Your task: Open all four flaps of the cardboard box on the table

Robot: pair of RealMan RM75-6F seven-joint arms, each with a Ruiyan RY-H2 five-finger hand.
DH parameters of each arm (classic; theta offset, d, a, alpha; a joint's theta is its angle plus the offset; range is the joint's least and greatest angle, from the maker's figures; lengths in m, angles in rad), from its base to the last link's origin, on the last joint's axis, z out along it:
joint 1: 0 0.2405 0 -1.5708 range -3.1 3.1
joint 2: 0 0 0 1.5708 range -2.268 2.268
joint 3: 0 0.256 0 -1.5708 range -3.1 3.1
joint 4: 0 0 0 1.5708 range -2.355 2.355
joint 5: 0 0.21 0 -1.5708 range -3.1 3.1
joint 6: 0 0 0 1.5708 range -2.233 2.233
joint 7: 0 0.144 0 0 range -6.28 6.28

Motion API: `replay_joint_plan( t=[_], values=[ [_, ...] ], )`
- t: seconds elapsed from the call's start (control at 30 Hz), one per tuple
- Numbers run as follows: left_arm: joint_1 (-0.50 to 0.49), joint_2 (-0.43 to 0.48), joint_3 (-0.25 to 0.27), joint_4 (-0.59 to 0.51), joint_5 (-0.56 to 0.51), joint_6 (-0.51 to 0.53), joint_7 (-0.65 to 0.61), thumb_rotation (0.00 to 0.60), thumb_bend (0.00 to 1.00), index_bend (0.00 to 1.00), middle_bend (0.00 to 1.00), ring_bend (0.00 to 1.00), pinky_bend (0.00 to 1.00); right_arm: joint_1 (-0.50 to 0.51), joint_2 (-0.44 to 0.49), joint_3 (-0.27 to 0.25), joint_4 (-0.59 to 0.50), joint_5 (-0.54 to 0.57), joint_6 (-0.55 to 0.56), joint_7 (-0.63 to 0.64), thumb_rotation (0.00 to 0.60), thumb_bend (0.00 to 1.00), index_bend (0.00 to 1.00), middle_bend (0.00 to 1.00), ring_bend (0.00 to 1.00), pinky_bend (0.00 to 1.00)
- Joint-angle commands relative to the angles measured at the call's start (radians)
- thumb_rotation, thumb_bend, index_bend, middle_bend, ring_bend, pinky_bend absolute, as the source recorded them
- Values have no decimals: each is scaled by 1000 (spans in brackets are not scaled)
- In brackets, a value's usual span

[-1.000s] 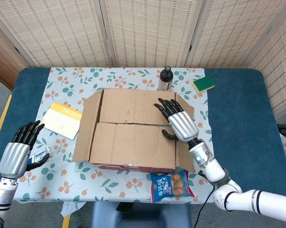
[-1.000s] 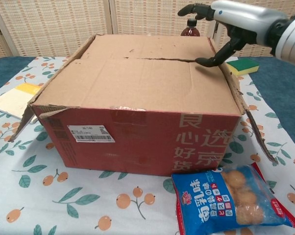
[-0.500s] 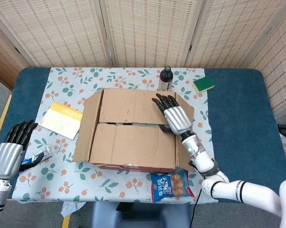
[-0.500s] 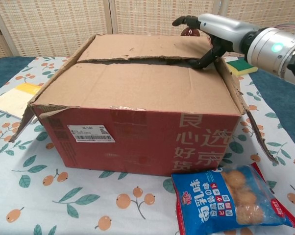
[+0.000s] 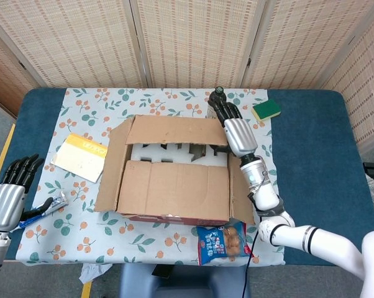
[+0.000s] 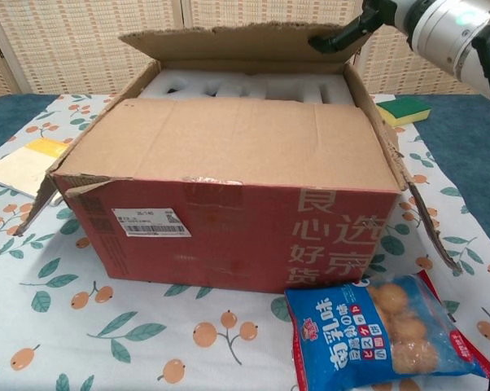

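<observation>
We're looking at the surface (image 5: 311,133), blue with a floral cloth across the middle, and the cardboard box (image 5: 168,186) sits at its centre, red printed front facing us in the chest view. We see its far flap (image 5: 174,130) tipped up, nearly upright, showing white foam packing (image 6: 241,84) inside along the back. Its near flap (image 6: 229,142) lies flat across the top, and the 2 side flaps hang outward, left and right.

Our right hand (image 5: 235,129) is at the far flap's right corner, thumb hooked under the edge and fingers over the back, holding it up. Our left hand (image 5: 8,197) hangs well apart at the surface's left edge, fingers extended and close together, holding nothing.

Smaller things around the box: a yellow and white booklet (image 5: 81,156) to the left, a blue snack bag (image 6: 387,330) just in front, a green sponge (image 5: 266,110) at the far right.
</observation>
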Motion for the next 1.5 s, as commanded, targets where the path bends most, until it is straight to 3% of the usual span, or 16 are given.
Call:
replay_joint_plan(
  t=[0.03, 0.27, 0.5, 0.67, 0.83, 0.93, 1.07, 1.23, 1.33, 1.43, 1.5],
  values=[
    [-5, -1, -4, 12, -9, -14, 0, 600, 328, 0, 84, 58, 89, 9, 0, 18, 43, 11, 3, 29, 600, 387, 0, 0, 0, 0],
    [-13, -1, -15, 29, -30, -40, -4, 600, 328, 0, 84, 58, 89, 48, -26, 66, 180, 69, -30, 95, 600, 386, 0, 0, 0, 0],
    [-26, -5, -29, 49, -58, -72, -2, 600, 327, 0, 84, 58, 89, 114, -75, 115, 393, 136, -128, 198, 600, 386, 0, 0, 0, 0],
    [-35, -16, -37, 75, -90, -101, 1, 600, 328, 0, 84, 58, 89, 165, -127, 116, 566, 137, -203, 280, 600, 386, 0, 0, 0, 0],
    [-39, -20, -45, 81, -102, -107, 8, 600, 328, 0, 84, 58, 89, 175, -141, 90, 631, 76, -205, 364, 600, 387, 0, 0, 0, 0],
    [-36, -20, -44, 76, -99, -103, 14, 600, 328, 0, 84, 58, 89, 137, -110, 50, 567, 12, -158, 394, 600, 387, 0, 0, 0, 0],
    [-30, -21, -38, 67, -94, -95, 35, 600, 328, 0, 84, 58, 89, 44, -11, -5, 352, -51, -98, 417, 600, 387, 0, 0, 0, 0],
    [-21, -23, -35, 48, -93, -81, 58, 600, 328, 0, 83, 58, 89, -48, 173, -52, 42, -80, -155, 484, 600, 386, 0, 0, 0, 0],
    [-18, -24, -35, 42, -94, -78, 66, 600, 328, 0, 84, 58, 89, -71, 219, -58, -29, -92, -160, 514, 600, 386, 0, 0, 0, 0],
    [-12, -28, -33, 25, -95, -69, 87, 600, 328, 0, 84, 58, 89, -117, 315, -85, -170, -160, -190, 636, 600, 387, 0, 0, 0, 0],
    [-10, -30, -32, 19, -97, -67, 98, 600, 327, 0, 83, 58, 89, -122, 351, -99, -202, -191, -226, 698, 600, 387, 0, 0, 0, 1]
  ],
)
